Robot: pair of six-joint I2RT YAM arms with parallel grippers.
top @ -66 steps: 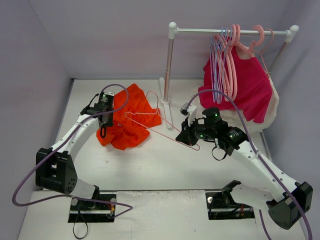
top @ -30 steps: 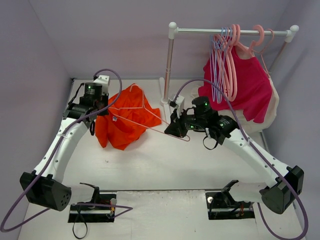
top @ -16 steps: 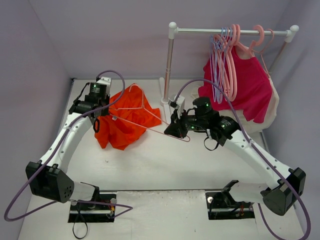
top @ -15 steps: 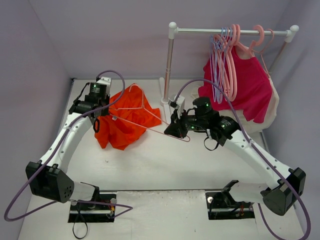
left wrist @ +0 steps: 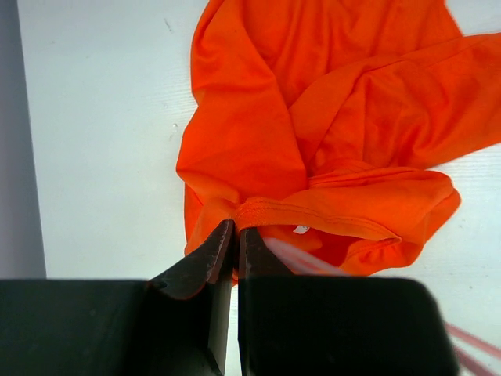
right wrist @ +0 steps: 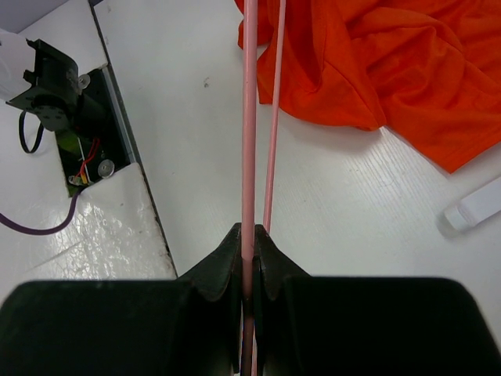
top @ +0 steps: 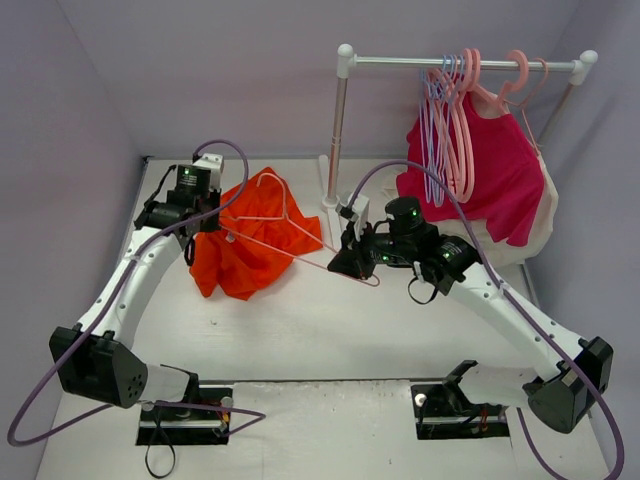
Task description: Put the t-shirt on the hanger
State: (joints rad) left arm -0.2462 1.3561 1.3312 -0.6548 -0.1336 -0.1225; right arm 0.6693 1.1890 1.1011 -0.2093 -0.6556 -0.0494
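Note:
The orange t-shirt (top: 250, 240) lies crumpled on the table at the back left, partly lifted. My left gripper (top: 213, 226) is shut on its neck hem (left wrist: 313, 207); a white label (left wrist: 300, 229) shows inside the neck. My right gripper (top: 345, 262) is shut on the pale pink hanger (top: 285, 218), whose far end reaches over the shirt towards the left gripper. In the right wrist view the hanger's bars (right wrist: 249, 117) run straight out from the jaws to the shirt (right wrist: 391, 70). A blurred hanger bar (left wrist: 301, 258) lies just below the neck opening.
A white clothes rail (top: 460, 62) stands at the back right with several pink and lavender hangers (top: 445, 130) and a magenta shirt (top: 495, 165). Its upright post (top: 337, 130) stands just behind the hanger. Purple walls enclose the table.
Both arms rose, lifting the shirt's neck and the hanger higher. In the last half second the hanger edged slightly further over the shirt.

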